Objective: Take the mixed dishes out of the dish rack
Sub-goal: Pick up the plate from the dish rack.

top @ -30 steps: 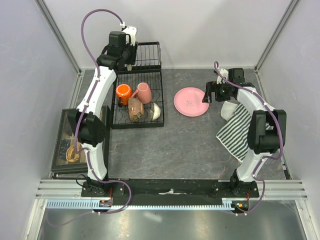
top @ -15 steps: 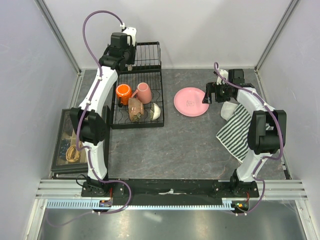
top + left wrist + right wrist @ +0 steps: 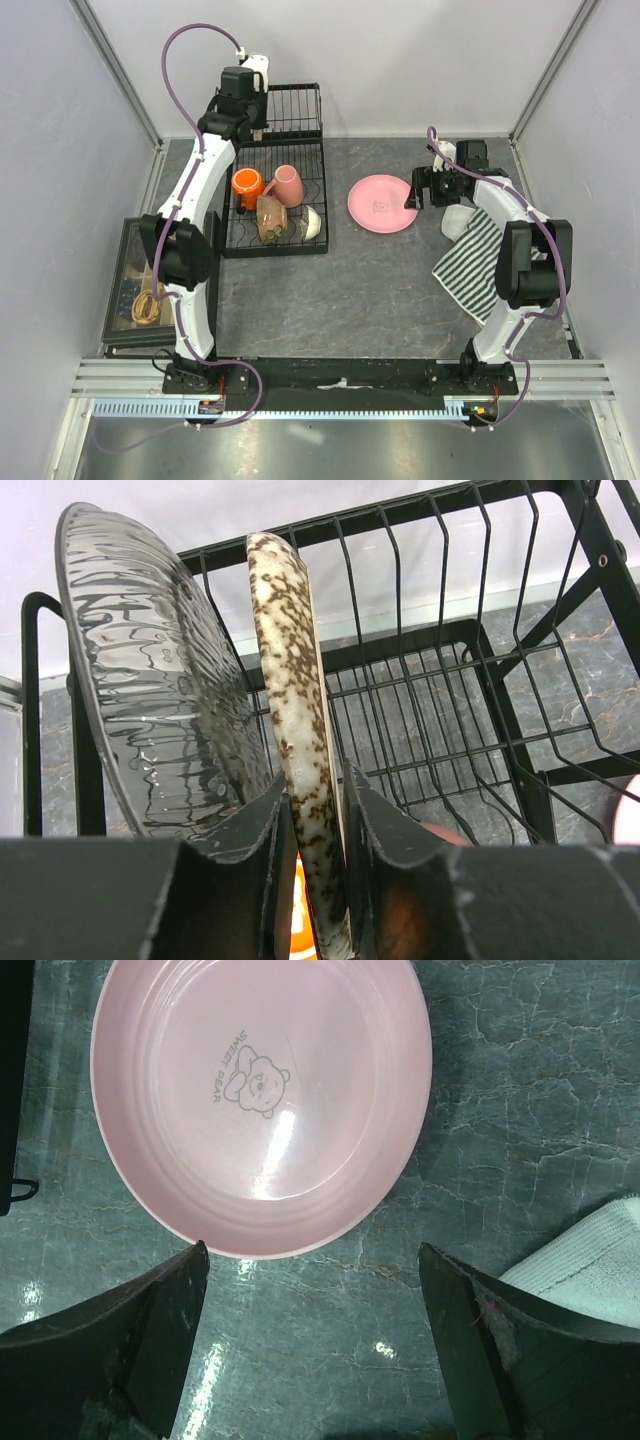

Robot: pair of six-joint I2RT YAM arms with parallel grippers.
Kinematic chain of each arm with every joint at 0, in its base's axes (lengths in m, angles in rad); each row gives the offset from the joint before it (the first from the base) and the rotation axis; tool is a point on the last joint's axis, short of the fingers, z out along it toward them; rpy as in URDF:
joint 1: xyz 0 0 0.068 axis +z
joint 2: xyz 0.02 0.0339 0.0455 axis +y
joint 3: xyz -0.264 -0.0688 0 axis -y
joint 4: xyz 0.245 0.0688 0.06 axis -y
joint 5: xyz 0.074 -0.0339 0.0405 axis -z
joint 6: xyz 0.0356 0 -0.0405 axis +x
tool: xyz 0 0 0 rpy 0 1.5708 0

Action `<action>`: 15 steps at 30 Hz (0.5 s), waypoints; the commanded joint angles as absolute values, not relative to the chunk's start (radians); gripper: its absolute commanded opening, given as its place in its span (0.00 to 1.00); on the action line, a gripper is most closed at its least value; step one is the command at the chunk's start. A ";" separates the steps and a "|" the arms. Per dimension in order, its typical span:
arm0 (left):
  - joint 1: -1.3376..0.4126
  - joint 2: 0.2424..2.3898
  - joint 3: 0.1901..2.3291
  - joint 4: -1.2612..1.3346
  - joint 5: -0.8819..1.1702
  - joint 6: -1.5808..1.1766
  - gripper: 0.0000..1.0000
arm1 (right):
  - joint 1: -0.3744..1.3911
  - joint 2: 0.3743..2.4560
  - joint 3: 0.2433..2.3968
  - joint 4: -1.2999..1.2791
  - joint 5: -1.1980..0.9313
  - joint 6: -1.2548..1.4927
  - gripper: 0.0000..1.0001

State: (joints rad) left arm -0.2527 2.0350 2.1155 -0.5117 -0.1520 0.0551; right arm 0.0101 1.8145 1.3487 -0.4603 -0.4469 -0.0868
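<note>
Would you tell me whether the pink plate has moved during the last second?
No. The pink plate lies at the same spot, just right of the dish rack.

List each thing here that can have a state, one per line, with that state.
speckled plate: upright on edge in the dish rack
glass plate: upright beside it
left gripper: jaws straddle the speckled plate, grip unclear
pink dish: flat on the table
right gripper: open above the pink dish
orange mug: in the rack
pink mug: in the rack
striped cloth: lying on the table
</note>
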 commanded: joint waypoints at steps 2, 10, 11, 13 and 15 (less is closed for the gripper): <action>-0.249 1.990 2.100 -0.465 -0.146 0.014 0.07 | 0.012 1.787 1.341 -0.430 -0.454 -0.106 0.93; -0.249 1.948 2.086 -0.465 -0.190 -0.046 0.02 | 0.011 1.789 1.328 -0.423 -0.459 -0.103 0.93; -0.250 1.938 2.088 -0.465 -0.196 -0.052 0.02 | 0.011 1.789 1.330 -0.423 -0.459 -0.104 0.93; -0.250 1.925 2.082 -0.465 -0.196 -0.060 0.02 | 0.011 1.790 1.328 -0.422 -0.462 -0.101 0.93; -0.250 1.911 2.082 -0.465 -0.192 -0.063 0.01 | 0.012 1.795 1.327 -0.422 -0.463 -0.101 0.93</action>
State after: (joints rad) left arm -0.2527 2.0132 2.0838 -0.4911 -0.1761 -0.0380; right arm 0.0101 1.8145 1.3312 -0.4511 -0.4473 -0.0872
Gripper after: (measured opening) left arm 0.244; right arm 0.930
